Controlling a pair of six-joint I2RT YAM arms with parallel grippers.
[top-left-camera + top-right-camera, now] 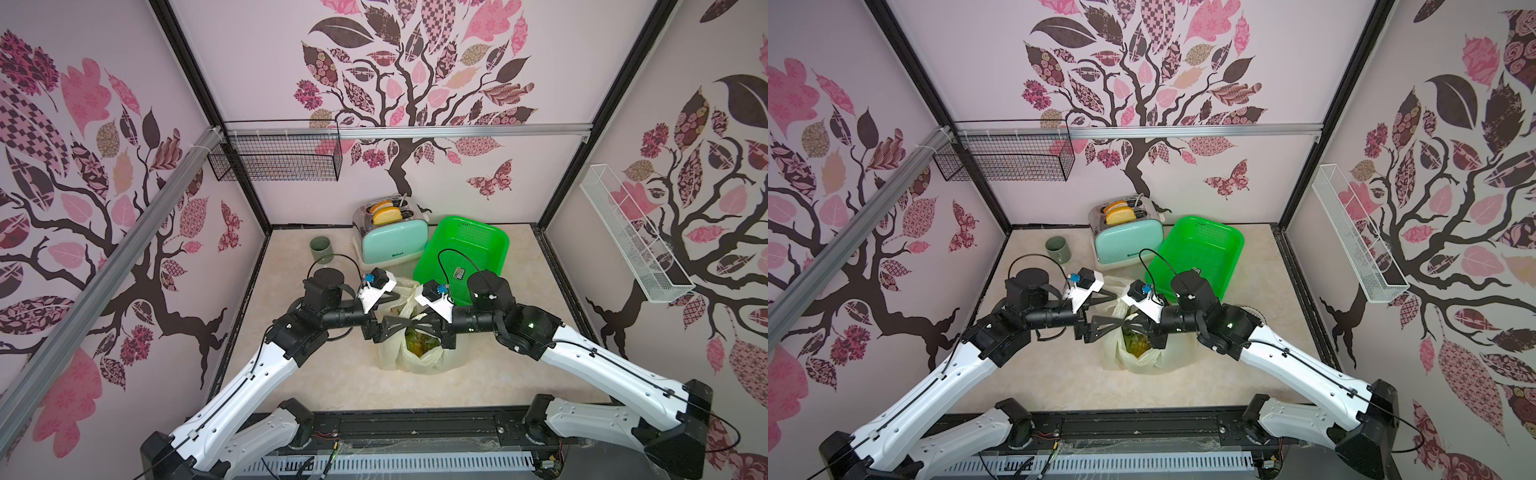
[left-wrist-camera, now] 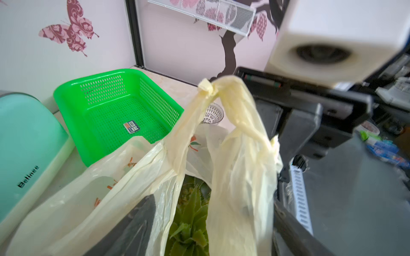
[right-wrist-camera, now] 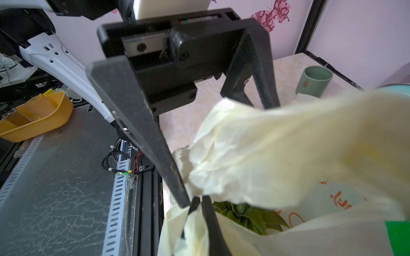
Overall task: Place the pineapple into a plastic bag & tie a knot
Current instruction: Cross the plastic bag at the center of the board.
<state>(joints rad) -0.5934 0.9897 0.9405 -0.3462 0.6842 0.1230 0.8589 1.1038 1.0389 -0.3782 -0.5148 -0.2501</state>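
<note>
Now, tying off the bagged fruit.
On the marbled beige tabletop (image 1: 332, 374) stands the thin pale-yellow plastic bag (image 1: 432, 359), mouth gaping, the green-crowned pineapple (image 2: 190, 212) inside. The black right gripper (image 3: 199, 202) is pinched tight on one handle; the black left gripper (image 1: 403, 309) stands spread wide close by. The small bunched knot (image 2: 206, 87) looks loose, I'd say: next, clamp and pull apart.

I find bare table (image 1: 340, 374) open to the left, near and near-right of the plastic bag (image 1: 415, 361). Over its mouth the left gripper (image 1: 405, 309), jaws spread, and the right gripper (image 1: 417, 322), pinched on the film, meet tip to tip. The green basket (image 1: 467, 224) crowds its far right; toaster (image 1: 390, 245) and cup (image 1: 321, 249) stand farther back.
</note>
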